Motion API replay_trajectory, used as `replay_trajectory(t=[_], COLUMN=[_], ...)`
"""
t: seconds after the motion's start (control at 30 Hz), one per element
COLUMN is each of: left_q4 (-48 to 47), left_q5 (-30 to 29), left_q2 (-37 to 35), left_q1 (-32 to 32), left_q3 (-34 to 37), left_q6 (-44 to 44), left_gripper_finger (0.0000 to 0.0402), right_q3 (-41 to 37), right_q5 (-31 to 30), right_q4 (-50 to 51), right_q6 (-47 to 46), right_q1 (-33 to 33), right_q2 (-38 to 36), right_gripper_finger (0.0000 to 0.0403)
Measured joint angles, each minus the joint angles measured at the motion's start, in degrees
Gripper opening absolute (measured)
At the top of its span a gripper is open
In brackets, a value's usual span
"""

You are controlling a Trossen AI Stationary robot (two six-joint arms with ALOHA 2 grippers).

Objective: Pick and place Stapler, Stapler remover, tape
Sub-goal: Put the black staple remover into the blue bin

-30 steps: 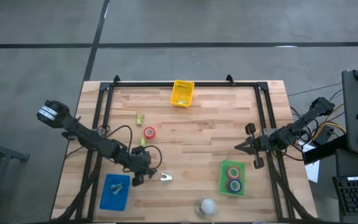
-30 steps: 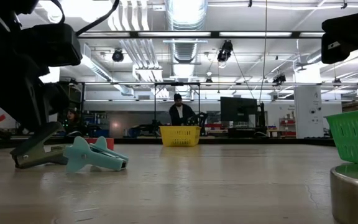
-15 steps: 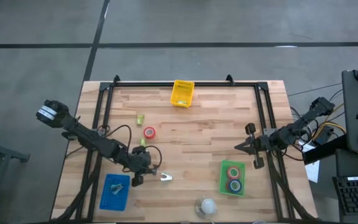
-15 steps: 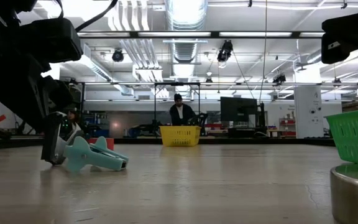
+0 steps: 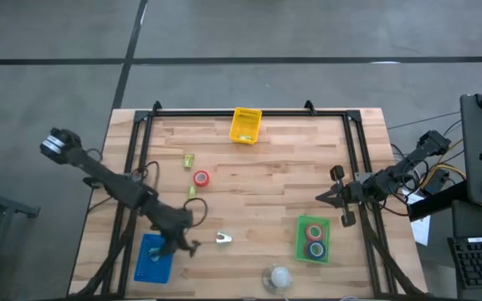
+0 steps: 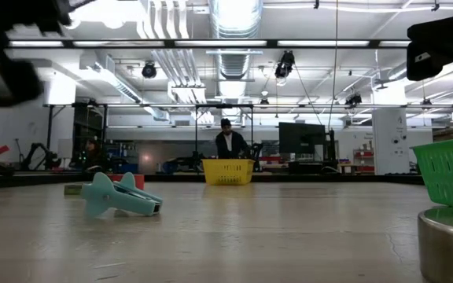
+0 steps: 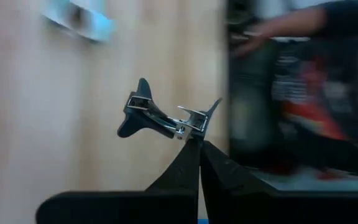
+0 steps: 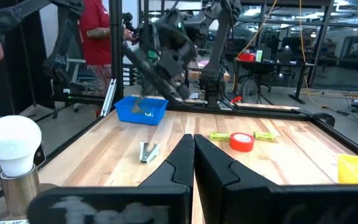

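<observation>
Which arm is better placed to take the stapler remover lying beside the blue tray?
Left, probably. The left gripper, by the blue tray, is beside the loose stapler remover, though its jaws are shut on a second stapler remover; the right gripper waits far off.

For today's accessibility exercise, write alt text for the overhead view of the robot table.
Seen from above, the left pincer holds a dark stapler remover beside a blue plastic tray on a wooden table. The right arm waits at the table's right edge, beside a green tray holding tape rolls; a red tape roll lies mid-table.
</observation>
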State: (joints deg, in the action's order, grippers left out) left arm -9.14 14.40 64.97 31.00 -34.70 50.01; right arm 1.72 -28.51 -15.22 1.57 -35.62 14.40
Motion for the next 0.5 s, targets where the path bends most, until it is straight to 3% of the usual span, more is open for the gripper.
replay_trajectory(t=[0.13,0.37,0.5], left_q4=[-0.7,-15.7,-23.8], left_q5=[2.6,-5.6,-6.6], left_q2=[-5.6,-12.6,-14.2], left_q1=[4.0,11.7,16.1], left_q3=[0.2,0.2,0.3], left_q6=[9.7,24.6,33.8], left_gripper_finger=[0.0003,0.0004,0.0004], right_q3=[0.0,0.0,0.0], right_q5=[0.0,0.0,0.0], right_q4=[0.0,0.0,0.0], right_q6=[0.0,0.1,0.1], right_q1=[0.0,0.0,0.0], right_q2=[0.0,0.0,0.0], right_gripper_finger=[0.0008,0.0008,0.0008])
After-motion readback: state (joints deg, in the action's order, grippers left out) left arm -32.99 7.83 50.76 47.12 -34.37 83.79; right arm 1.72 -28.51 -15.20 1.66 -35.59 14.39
